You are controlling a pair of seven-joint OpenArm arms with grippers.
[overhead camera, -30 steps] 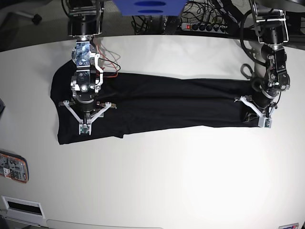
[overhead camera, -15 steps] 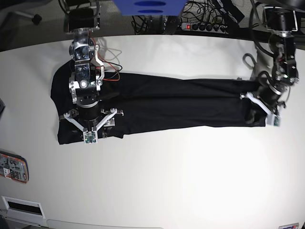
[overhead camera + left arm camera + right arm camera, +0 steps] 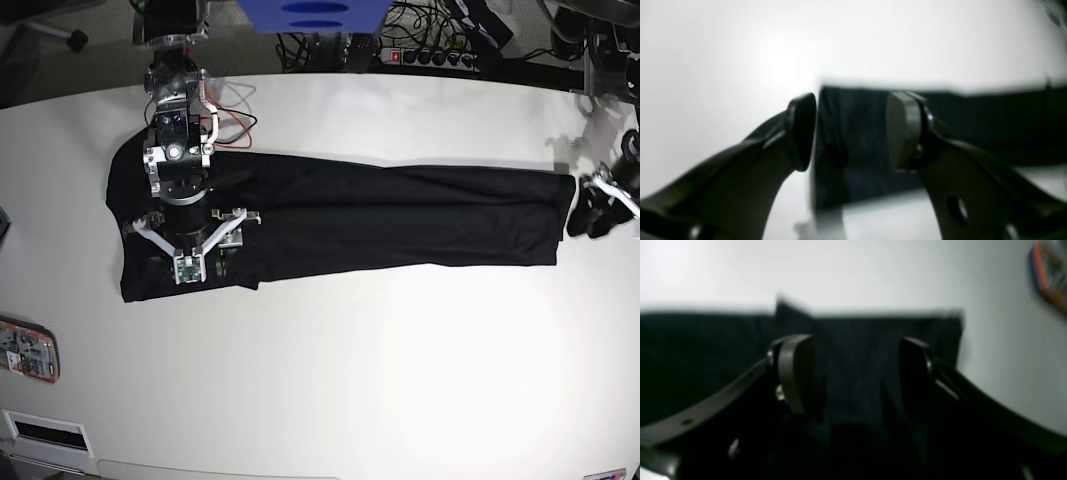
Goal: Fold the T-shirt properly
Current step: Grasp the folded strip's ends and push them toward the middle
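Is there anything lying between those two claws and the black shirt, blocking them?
Nothing visible does. The right gripper hangs open directly over the T-shirt, and the left gripper is open at its end edge, with only bare table around.

table (image 3: 400, 360) – white, glare patch | behind – cables, power strip (image 3: 420, 56) | floor – grey

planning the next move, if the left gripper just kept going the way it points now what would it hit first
Most likely the end edge of the T-shirt, which lies between the open fingers of the left gripper; depth is blurred, so contact distance is unclear.
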